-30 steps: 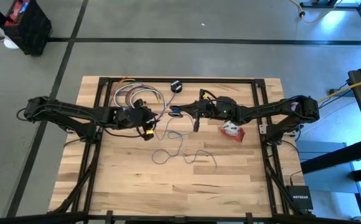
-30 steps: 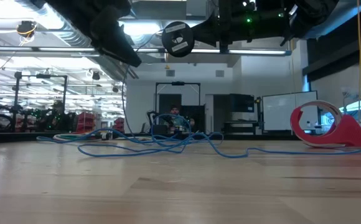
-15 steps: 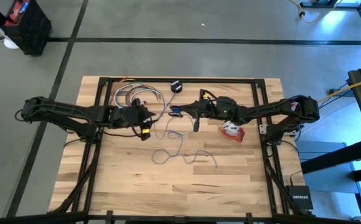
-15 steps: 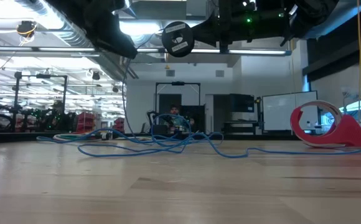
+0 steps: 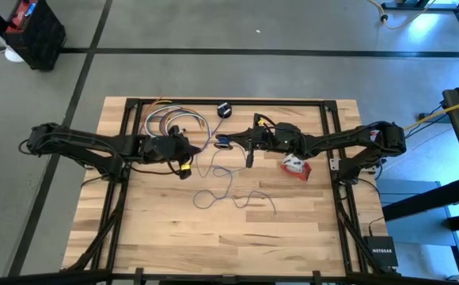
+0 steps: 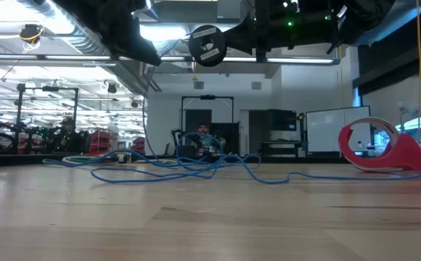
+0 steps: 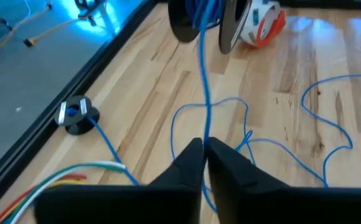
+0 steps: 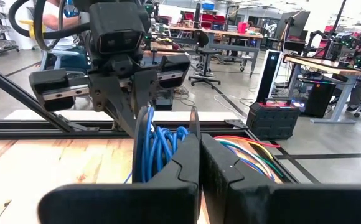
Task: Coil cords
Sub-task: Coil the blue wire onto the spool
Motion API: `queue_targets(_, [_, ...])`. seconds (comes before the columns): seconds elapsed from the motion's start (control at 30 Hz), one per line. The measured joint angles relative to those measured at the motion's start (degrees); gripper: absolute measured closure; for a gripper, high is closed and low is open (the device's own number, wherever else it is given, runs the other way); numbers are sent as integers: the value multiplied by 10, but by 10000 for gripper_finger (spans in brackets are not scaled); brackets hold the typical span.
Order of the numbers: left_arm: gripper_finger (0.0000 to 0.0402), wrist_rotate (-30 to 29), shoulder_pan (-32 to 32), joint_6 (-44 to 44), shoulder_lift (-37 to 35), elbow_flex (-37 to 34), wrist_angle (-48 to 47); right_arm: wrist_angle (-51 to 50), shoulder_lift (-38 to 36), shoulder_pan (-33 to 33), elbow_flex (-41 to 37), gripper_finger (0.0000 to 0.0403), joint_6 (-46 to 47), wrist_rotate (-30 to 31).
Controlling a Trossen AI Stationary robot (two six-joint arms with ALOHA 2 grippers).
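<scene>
With left gripper (image 7: 204, 144) pinched on the blue cord (image 7: 203, 93) and right gripper (image 8: 198, 146) clamped on the spool (image 8: 162, 146) above the table's (image 5: 293, 237) far middle, best to feed slack evenly, keeping the loose tangle mid-table from snagging.

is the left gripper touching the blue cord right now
Touching. In the left wrist view, the left gripper has its fingers closed together on the blue cord, which runs straight up from between them.
</scene>
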Motion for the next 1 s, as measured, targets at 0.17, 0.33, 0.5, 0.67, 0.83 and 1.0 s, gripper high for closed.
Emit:
queue_targets(0.17, [395, -3, 9, 2, 8, -25, 38, 4, 0, 0, 0, 398, 1, 0])
queue_targets(0.33, [398, -14, 17, -5, 23, -60, 134, 25, 0, 0, 0, 398, 15, -14])
queue_targets(0.5, [399, -15, 16, 1, 74, -67, 232, 65, 0, 0, 0, 398, 33, -16])
queue_targets(0.67, [400, -14, 23, 4, 134, -67, 352, 101, 1, 0, 0, 398, 44, -15])
queue_targets(0.83, [397, -8, 25, 0, 186, -67, 499, 156, 10, 0, 1, 398, 28, 17])
queue_targets(1.0, [399, -6, 28, -1, 223, -50, 537, 186, 38, 0, 20, 398, 13, 20])
